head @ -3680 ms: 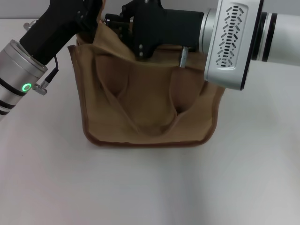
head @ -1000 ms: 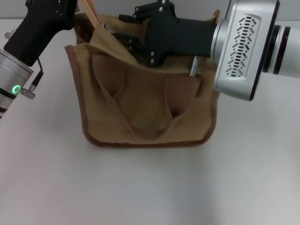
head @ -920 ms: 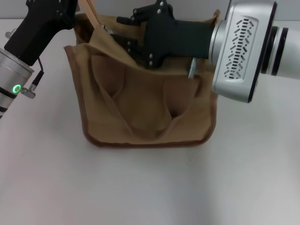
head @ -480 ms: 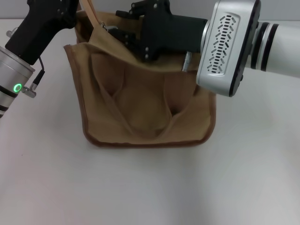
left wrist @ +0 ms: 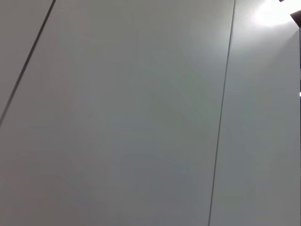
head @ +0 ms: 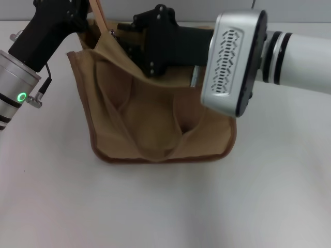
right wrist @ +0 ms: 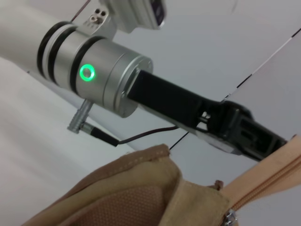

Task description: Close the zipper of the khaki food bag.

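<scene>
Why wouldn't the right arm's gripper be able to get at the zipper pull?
It probably can: the right gripper is already over the khaki food bag's top, with the pull tab close by and nothing between.

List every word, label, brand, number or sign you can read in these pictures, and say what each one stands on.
There is no readable text in any view.
The bag is plain tan canvas, with no label or logo.
The left arm shows only a green ring light, not a sign.
The right arm shows a pattern of vent slots, not lettering.
</scene>
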